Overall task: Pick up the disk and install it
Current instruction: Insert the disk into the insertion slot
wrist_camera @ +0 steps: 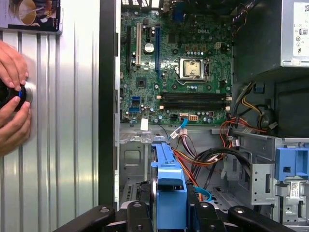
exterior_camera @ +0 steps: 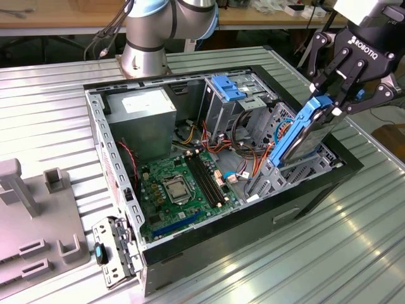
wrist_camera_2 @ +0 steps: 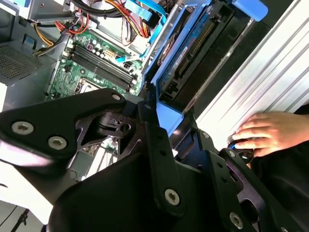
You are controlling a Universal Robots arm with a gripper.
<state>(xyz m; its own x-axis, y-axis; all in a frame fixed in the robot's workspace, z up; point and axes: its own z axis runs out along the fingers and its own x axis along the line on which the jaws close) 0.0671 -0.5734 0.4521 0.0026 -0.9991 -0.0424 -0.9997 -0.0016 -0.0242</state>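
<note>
The black articulated claw (exterior_camera: 330, 101) is closed tight on the disk (exterior_camera: 302, 136), a flat rectangular grey metal hard drive framed by a bright blue plastic carrier rail. It pinches the carrier's upper end, most likely so that the free lower end can slide into a slot unobstructed.

The disk stands on edge, tilted, over one side of the open black-and-grey sheet-metal computer case (exterior_camera: 253, 237). Its lower end is at the mouth of the case's perforated steel drive cage (exterior_camera: 269, 180); whether it has entered the guides cannot be told. The case lies on its side on the ribbed aluminium table (exterior_camera: 329, 266), so its interior faces upward for access.

Inside the case, a green circuit board (exterior_camera: 177, 183) covers the floor, and a plain grey metal power supply box (exterior_camera: 142, 120) fills the corner opposite the cage. The carrier plastic looks smooth and glossy, the drive body dull.

Outside the case, beside its wall, a person's two hands hold a round black object on the table.
</note>
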